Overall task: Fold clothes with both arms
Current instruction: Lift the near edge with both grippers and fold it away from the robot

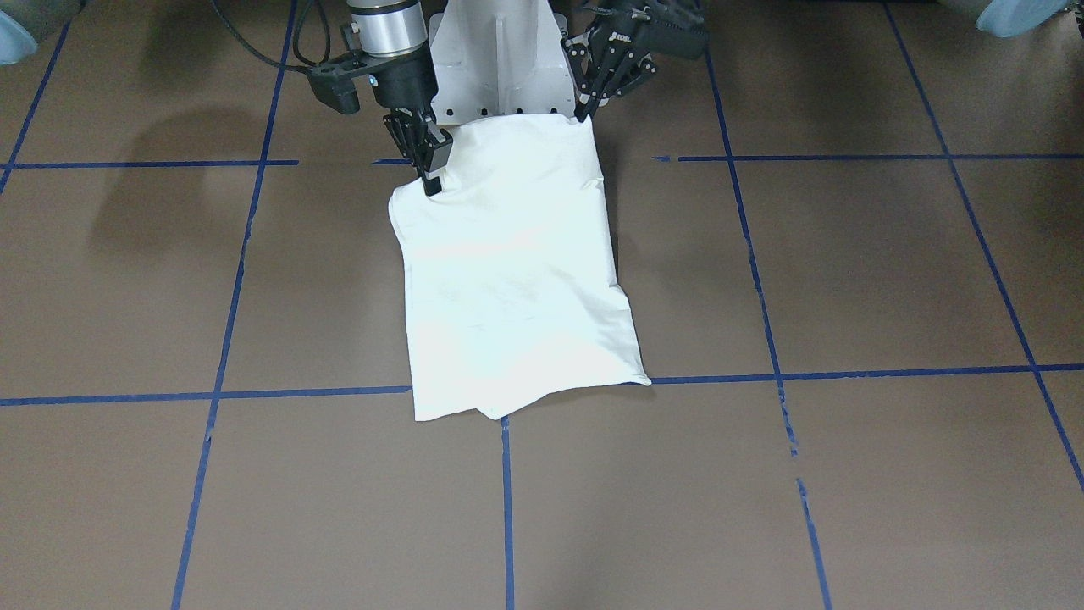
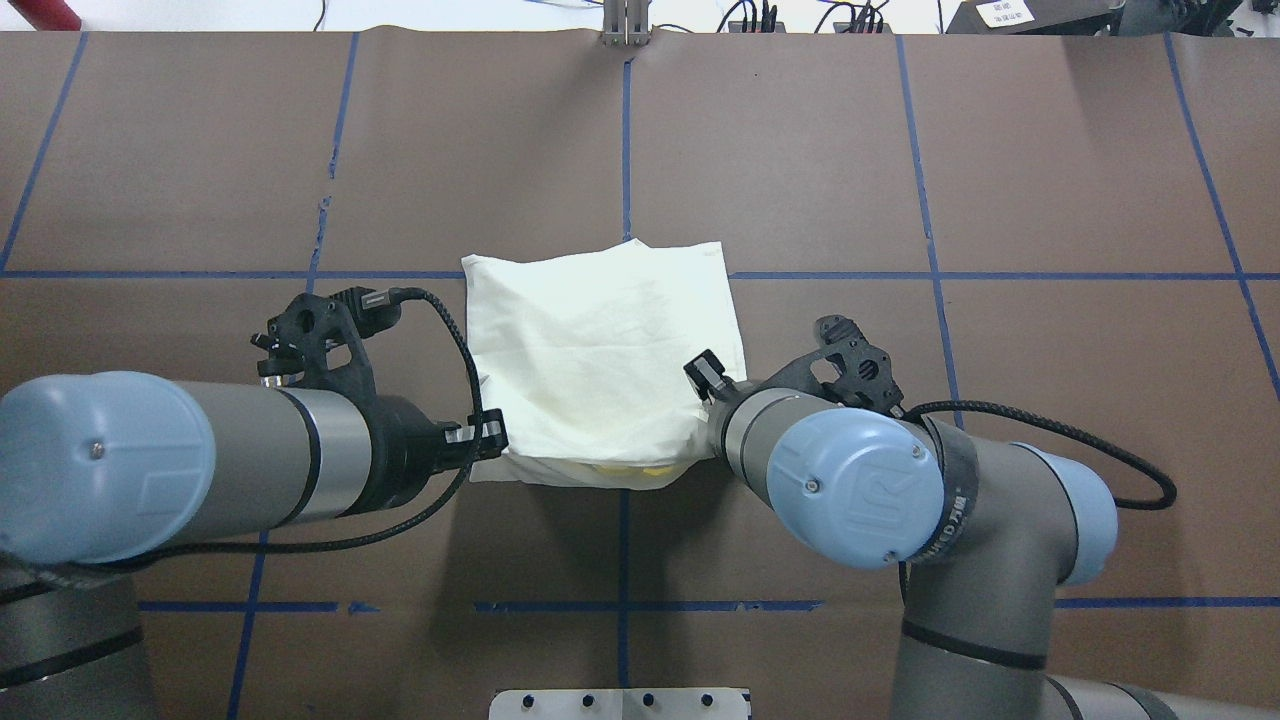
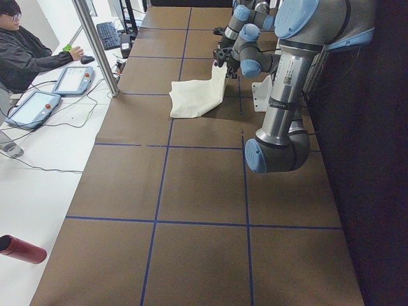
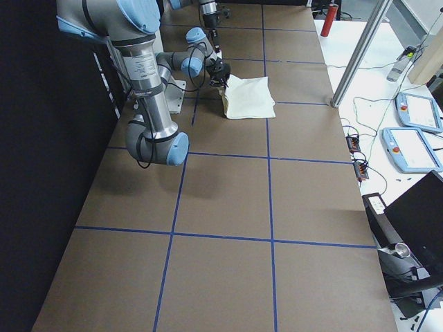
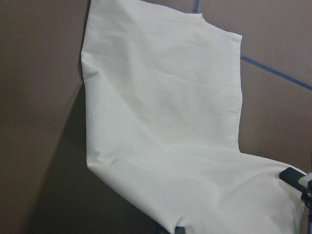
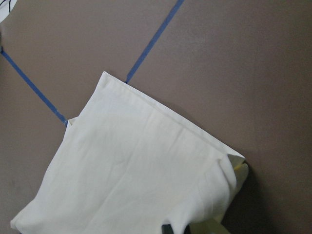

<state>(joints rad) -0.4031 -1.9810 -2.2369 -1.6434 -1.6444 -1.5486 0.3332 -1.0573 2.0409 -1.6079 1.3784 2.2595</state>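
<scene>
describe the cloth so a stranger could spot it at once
On the brown table crossed by blue tape, look beside the white pedestal base. The folded cream cloth shirt lies there, black fingers pinching its edge; nothing else is pale and soft.

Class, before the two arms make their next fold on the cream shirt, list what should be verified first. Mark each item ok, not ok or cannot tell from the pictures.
1. Hold of the left gripper on its near corner of the T-shirt: ok, fingertips closed on the cloth.
2. Hold of the right gripper on the other near corner: ok.
3. Near edge raised, far hem resting on the table: ok.
4. Layers flush at the far hem: not ok, the edge is notched and uneven.
5. Printed side turned inward: cannot tell, only plain cream cloth shows.
</scene>
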